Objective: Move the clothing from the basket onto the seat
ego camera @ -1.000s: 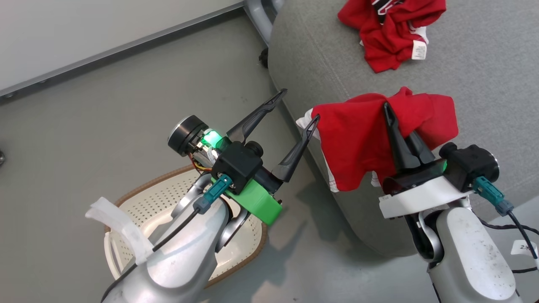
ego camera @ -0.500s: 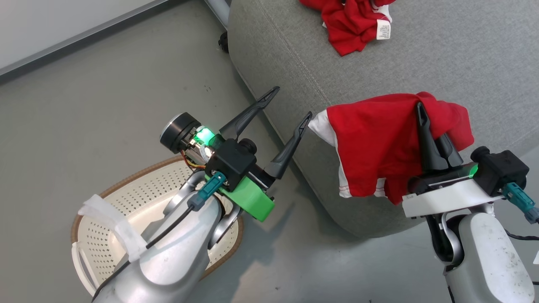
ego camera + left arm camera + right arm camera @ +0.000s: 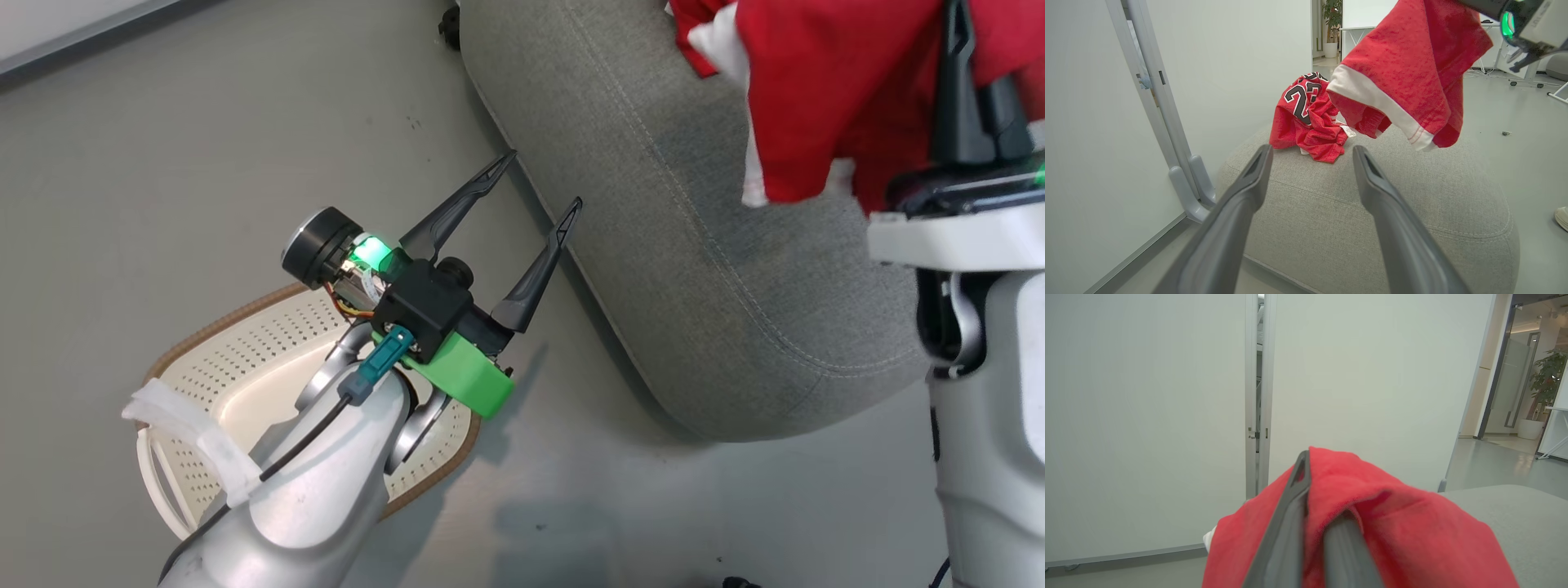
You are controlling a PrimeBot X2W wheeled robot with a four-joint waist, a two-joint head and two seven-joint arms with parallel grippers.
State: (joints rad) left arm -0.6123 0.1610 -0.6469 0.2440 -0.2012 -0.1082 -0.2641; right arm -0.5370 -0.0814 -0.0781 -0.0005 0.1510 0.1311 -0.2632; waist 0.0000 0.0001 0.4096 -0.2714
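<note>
My right gripper (image 3: 963,49) is shut on a red garment with white trim (image 3: 824,98), which hangs over the near part of the grey seat (image 3: 694,269). The left wrist view shows that garment (image 3: 1412,69) dangling above the seat (image 3: 1372,220). A second red garment with black-and-white lettering (image 3: 1308,116) lies crumpled on the seat's far side. My left gripper (image 3: 539,184) is open and holds nothing, above the floor beside the seat's edge. The cream basket with a brown rim (image 3: 237,367) sits on the floor under my left forearm; no clothing shows in the part I can see.
A grey metal frame leg (image 3: 1180,163) and a white wall panel (image 3: 1094,143) stand left of the seat. A black caster (image 3: 449,16) sits by the seat's far corner. A shoe tip (image 3: 1562,216) shows at the right edge. Grey floor (image 3: 163,163) surrounds the basket.
The head camera has shifted, so the scene slides in view. My right gripper has lifted the red garment higher and further over the seat. The left gripper stays open.
</note>
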